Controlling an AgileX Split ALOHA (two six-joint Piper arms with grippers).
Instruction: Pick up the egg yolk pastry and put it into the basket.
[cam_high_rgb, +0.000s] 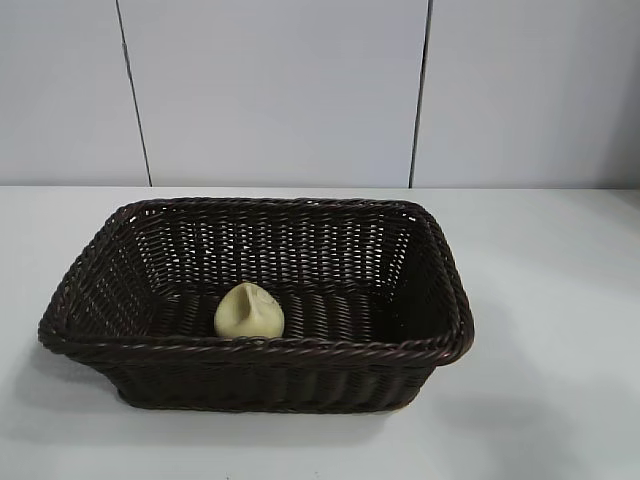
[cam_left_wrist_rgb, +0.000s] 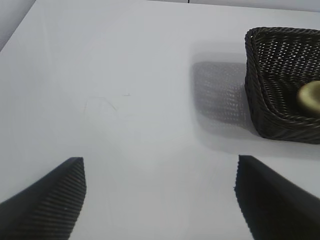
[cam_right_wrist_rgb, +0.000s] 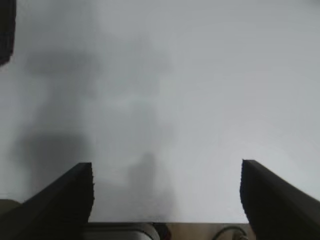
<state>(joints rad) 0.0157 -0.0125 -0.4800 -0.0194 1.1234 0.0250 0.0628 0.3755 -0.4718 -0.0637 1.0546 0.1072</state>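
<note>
Exterior view shows the egg yolk pastry (cam_high_rgb: 249, 311) lying on the floor of the basket (cam_high_rgb: 250, 347), close to the near wall and left of the middle; the basket sits on the white surface (cam_high_rgb: 560, 330), and neither arm appears here. Left wrist view shows the left end effector (cam_left_wrist_rgb: 160, 195) with its fingers spread wide over bare surface, holding nothing, with a corner of the basket and the pastry well off to one side. Right wrist view shows the right end effector (cam_right_wrist_rgb: 167, 200) likewise spread wide and empty above plain surface.
</note>
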